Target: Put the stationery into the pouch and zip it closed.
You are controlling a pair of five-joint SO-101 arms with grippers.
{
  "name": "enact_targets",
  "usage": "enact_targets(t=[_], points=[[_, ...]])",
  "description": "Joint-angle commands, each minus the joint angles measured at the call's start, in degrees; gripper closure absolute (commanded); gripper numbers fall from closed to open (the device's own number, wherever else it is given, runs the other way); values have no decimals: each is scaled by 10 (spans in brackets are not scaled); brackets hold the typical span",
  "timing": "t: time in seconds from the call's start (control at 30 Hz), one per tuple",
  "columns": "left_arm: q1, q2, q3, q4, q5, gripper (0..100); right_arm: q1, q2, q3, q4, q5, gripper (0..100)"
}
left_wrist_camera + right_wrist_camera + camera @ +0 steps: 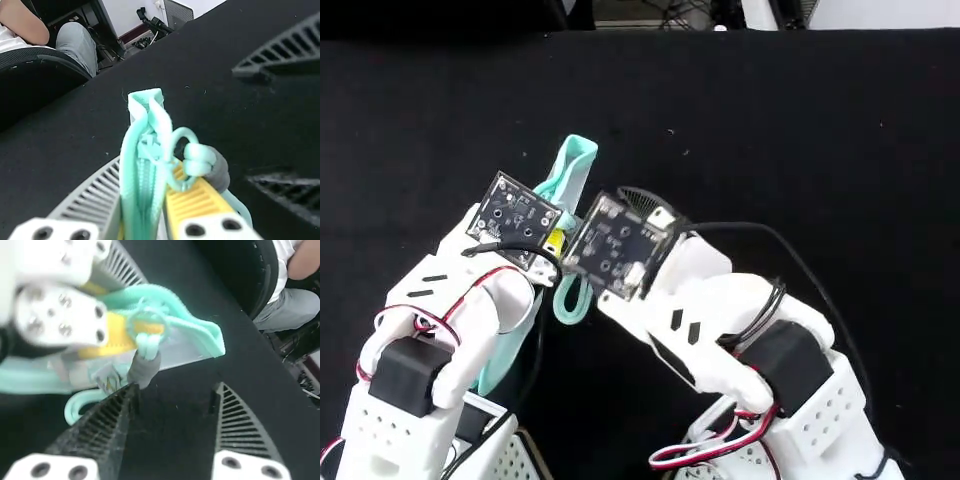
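Zipping seems the step in hand: our left gripper (pixel 147 197) clamps one edge of the teal pouch (pixel 577 162), and our right gripper (pixel 175 390), spread open just beside the pouch's zip pull (pixel 146 346), next needs to pinch it.

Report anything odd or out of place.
The pouch stands on edge, pinched in the left gripper, instead of lying flat. The right gripper is open beside the grey pull tab, not gripping it.
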Motion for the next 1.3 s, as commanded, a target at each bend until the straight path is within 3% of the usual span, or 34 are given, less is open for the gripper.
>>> enact_targets(t=[0.0, 0.3, 0.7, 0.97, 1.27], points=[[2, 2, 15, 23, 11, 970, -25, 3, 29, -49, -21, 744], [-12, 1, 13, 42, 13, 968, -32, 3, 71, -137, -47, 744], [-30, -35, 28, 53, 18, 969, -32, 35, 93, -173, -76, 742], [-62, -131, 78, 62, 15, 966, -59, 78, 73, -176, -74, 744], [-59, -136, 87, 67, 15, 966, -59, 77, 40, -148, -44, 744]])
